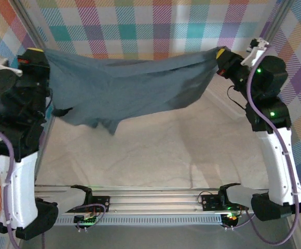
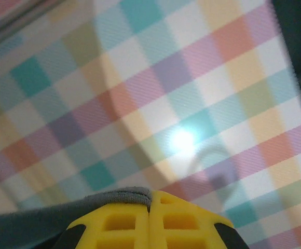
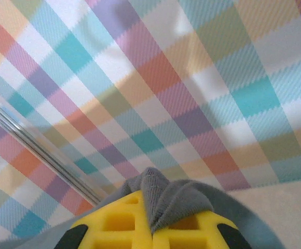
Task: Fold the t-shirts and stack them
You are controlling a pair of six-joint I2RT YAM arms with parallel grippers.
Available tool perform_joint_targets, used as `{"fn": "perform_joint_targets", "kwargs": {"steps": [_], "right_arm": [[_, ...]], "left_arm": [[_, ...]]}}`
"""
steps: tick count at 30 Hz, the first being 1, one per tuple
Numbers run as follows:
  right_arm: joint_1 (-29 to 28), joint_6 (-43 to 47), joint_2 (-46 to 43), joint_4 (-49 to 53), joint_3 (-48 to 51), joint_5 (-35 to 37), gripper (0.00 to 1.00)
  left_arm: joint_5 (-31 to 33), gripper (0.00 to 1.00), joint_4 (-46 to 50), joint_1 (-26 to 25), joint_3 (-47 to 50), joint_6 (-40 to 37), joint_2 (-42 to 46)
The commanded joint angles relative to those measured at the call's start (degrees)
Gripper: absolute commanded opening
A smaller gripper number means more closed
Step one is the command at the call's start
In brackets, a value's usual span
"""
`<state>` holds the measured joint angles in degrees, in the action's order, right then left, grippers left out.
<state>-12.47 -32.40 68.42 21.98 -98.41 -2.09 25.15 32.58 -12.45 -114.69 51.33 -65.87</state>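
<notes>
The t-shirt (image 1: 124, 85) is thin, soft cloth with a matt slate-grey surface. Its hem (image 2: 114, 197), at lower centre of the left wrist view, shows a fine knitted texture. The left gripper (image 2: 150, 207) and right gripper (image 3: 151, 215) have yellow moulded plastic fingers (image 2: 119, 224), matt, with recessed pockets. The backdrop (image 1: 155, 26) is pastel checked fabric with a visible diagonal weave. The table (image 1: 155, 155) is pale, smooth and faintly marbled, with low sheen. The rail (image 1: 155, 201), lower centre, is ribbed bare metal. The left arm shell (image 1: 21, 192) is smooth white plastic.
</notes>
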Motion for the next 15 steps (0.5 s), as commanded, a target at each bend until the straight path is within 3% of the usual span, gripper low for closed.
{"fn": "perform_joint_targets", "kwargs": {"steps": [1,4,11,15], "right_arm": [[0.24,-1.06,4.70,-3.28,-2.37,-1.28,0.00],[0.28,-2.94,11.64,-0.84,-7.41,-4.30,0.00],[0.47,-4.99,30.95,2.32,-23.20,-11.90,0.00],[1.06,-4.80,41.97,7.02,-37.75,-13.58,0.00]], "left_arm": [[2.45,0.00,0.70,0.73,-4.71,-2.29,-6.20],[-0.26,0.00,3.01,3.18,-7.16,0.68,-11.86],[-20.12,0.00,10.54,14.36,-19.50,7.87,-30.96],[-28.52,0.00,8.80,18.23,-24.40,11.18,-38.78]]}}
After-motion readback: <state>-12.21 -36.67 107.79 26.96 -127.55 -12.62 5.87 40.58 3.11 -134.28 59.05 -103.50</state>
